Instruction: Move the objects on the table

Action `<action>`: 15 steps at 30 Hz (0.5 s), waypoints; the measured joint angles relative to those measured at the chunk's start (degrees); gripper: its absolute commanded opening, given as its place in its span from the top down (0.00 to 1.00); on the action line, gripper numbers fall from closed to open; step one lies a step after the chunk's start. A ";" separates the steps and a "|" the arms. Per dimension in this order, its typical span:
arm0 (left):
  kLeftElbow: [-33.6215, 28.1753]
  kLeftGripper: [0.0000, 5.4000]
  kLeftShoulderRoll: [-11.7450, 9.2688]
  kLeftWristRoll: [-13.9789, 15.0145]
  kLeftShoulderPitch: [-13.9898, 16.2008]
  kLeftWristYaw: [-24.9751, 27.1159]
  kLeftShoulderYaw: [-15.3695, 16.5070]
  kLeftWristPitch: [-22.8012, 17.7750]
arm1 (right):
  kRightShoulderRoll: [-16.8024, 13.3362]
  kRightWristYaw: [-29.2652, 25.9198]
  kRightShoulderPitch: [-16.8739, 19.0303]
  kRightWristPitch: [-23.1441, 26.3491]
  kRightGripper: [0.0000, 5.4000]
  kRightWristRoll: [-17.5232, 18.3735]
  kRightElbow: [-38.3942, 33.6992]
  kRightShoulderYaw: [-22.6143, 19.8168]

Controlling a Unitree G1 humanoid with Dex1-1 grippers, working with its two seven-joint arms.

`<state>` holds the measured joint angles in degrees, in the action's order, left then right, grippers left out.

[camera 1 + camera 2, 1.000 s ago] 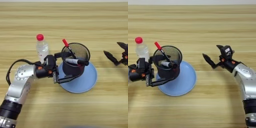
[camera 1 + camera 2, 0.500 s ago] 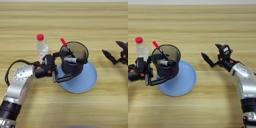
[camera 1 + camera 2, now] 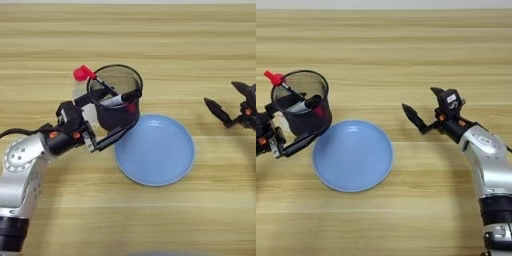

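My left gripper is shut on the black mesh pen cup, one finger under its base, holding it tilted over the blue plate's upper left rim. A white-and-black marker lies across the cup's mouth. A pen's dark shaft leads left to a red cap. The clear bottle stands right behind the cup, mostly hidden, so I cannot separate its cap from the pen's. My right gripper hovers open over the table, right of the plate, holding nothing.
The blue plate lies in the middle of the wooden table with nothing on its bare centre. My left forearm reaches in from the lower left, and my right forearm comes in from the lower right.
My left gripper has carried the pen cup up and left, off the plate's centre and in front of the bottle. The right gripper has barely moved.
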<state>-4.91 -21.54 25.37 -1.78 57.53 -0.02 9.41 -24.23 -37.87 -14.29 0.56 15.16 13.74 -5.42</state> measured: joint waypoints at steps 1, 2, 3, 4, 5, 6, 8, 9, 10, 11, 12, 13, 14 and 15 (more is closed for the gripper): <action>-0.54 0.14 -0.29 0.04 1.28 0.08 0.46 0.00 | 0.00 0.01 -0.01 0.00 0.00 0.01 -0.02 -0.19; -0.94 0.14 -0.70 0.06 2.18 0.14 0.80 -0.01 | 0.00 0.00 -0.01 0.00 0.00 0.02 -0.02 -0.34; -1.32 0.14 -1.21 0.06 2.88 0.19 0.97 -0.01 | 0.00 0.00 -0.01 0.00 0.00 0.02 -0.02 -0.49; -1.45 0.14 -1.35 0.06 2.99 0.19 0.98 -0.01 | 0.00 -0.01 -0.01 0.00 0.00 0.02 -0.02 -0.55; -1.85 0.14 -1.42 0.07 3.00 0.20 0.97 -0.01 | 0.00 -0.02 -0.01 0.00 0.00 0.02 -0.02 -0.67; -2.00 0.14 -1.43 0.07 3.03 0.21 0.97 -0.01 | 0.00 -0.04 -0.01 0.00 0.00 0.02 -0.02 -0.81; -2.27 0.14 -1.43 0.07 3.23 0.23 0.96 -0.01 | -0.02 -0.06 0.00 0.00 0.00 0.03 -0.13 -1.07; -2.29 0.14 -1.43 0.07 3.27 0.20 0.96 -0.01 | -0.03 -0.07 0.00 0.00 0.00 0.03 -0.23 -1.23; -2.29 0.14 -1.43 0.01 3.30 0.08 0.95 -0.01 | -0.04 -0.07 0.00 0.01 0.00 0.04 -0.36 -1.38; -2.29 0.14 -1.43 0.01 3.31 0.07 0.94 -0.01 | -0.05 -0.07 0.00 0.01 0.00 0.04 -0.37 -1.41; -2.28 0.14 -1.43 -0.22 3.32 -0.22 0.84 0.00 | -0.05 -0.09 0.00 0.01 0.00 0.05 -0.43 -1.54; -2.26 0.14 -1.43 -0.40 3.32 -0.75 0.73 0.01 | -0.05 -0.10 0.00 0.01 0.00 0.05 -0.46 -1.57; -2.23 0.14 -1.42 -0.53 3.31 -0.99 0.72 0.04 | -0.05 -0.11 0.00 0.02 0.00 0.05 -0.50 -1.59; -2.12 0.14 -1.43 -0.94 3.31 -1.21 0.69 0.15 | -0.05 -0.12 0.00 0.04 0.00 0.07 -0.59 -1.66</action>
<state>-7.03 -22.97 24.43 1.53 56.32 0.67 9.56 -24.28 -37.99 -14.28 0.60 15.22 13.14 -7.08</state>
